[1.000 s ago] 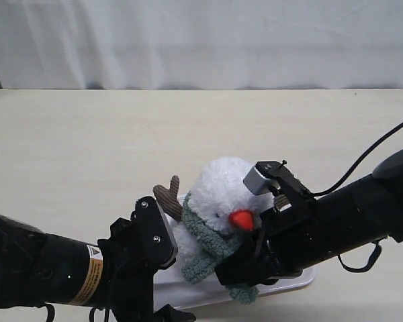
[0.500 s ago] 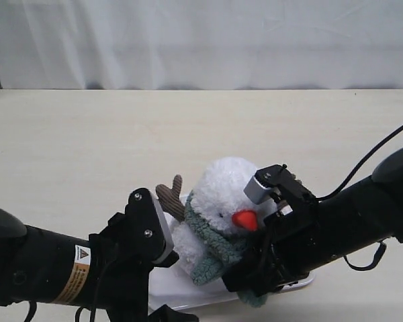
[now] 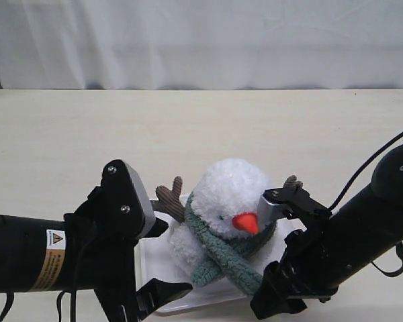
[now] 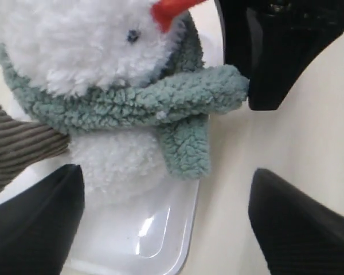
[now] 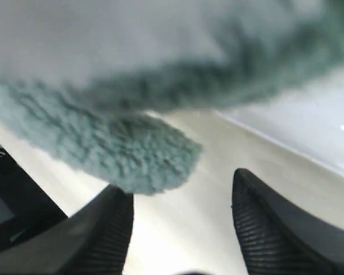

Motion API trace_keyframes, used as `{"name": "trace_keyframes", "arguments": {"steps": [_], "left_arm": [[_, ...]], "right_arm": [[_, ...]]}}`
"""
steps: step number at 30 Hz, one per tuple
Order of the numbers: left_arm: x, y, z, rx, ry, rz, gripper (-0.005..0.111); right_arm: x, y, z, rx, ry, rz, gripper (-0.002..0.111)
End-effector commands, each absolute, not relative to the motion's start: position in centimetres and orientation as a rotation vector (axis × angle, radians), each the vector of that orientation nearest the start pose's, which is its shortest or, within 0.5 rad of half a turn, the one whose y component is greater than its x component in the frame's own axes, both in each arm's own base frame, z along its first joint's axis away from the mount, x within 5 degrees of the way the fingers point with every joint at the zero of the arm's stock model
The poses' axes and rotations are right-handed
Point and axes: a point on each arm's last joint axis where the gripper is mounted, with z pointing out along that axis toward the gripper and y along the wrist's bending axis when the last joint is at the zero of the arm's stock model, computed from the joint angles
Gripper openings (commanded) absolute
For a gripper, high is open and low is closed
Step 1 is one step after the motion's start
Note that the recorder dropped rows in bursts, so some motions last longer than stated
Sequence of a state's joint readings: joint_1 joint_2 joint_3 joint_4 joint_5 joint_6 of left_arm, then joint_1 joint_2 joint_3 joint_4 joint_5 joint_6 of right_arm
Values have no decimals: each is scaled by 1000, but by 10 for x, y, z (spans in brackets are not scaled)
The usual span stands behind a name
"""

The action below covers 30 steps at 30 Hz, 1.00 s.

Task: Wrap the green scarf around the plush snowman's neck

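Note:
The plush snowman [image 3: 230,191] sits upright on a white tray [image 3: 150,258], orange nose toward the camera. The green scarf [image 3: 218,253] lies round its neck, its two ends crossed in front of the body. In the left wrist view the scarf [image 4: 132,103] runs under the white head [image 4: 74,46]. One end reaches toward the black right gripper; the other hangs down. My left gripper [image 4: 166,172] is open in front of the body, holding nothing. My right gripper [image 5: 182,183] is open too. A free scarf end [image 5: 126,157] hangs just off one fingertip.
The tray [image 4: 155,240] rests on a pale wooden table [image 3: 87,141] with a white curtain behind it. Brown corduroy arms [image 3: 169,196] stick out from the snowman's sides. Both black arms crowd the near edge, left [image 3: 87,255] and right [image 3: 349,235] of the toy.
My right gripper has gone from shut to open, letting the scarf end go, and has drawn back toward the near edge. The left arm has risen.

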<state>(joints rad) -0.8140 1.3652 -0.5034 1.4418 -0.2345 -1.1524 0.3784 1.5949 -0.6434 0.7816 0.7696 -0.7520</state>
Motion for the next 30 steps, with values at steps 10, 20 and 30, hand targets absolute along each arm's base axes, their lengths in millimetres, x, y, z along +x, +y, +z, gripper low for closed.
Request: {"name": "trace_keyframes", "arguments": {"steps": [10,20,30], "left_arm": [[143,-161,224,1103,1886,-424,59],[133,-140,259,935,1782,-417,9],[113,-117,292,808,1638,-481,0]], "right_arm": [[188,115,174,-758,2965,676,30],[176,104,230,-758,2628,573,4],[135,80,299,-692,2147,454,4]]}}
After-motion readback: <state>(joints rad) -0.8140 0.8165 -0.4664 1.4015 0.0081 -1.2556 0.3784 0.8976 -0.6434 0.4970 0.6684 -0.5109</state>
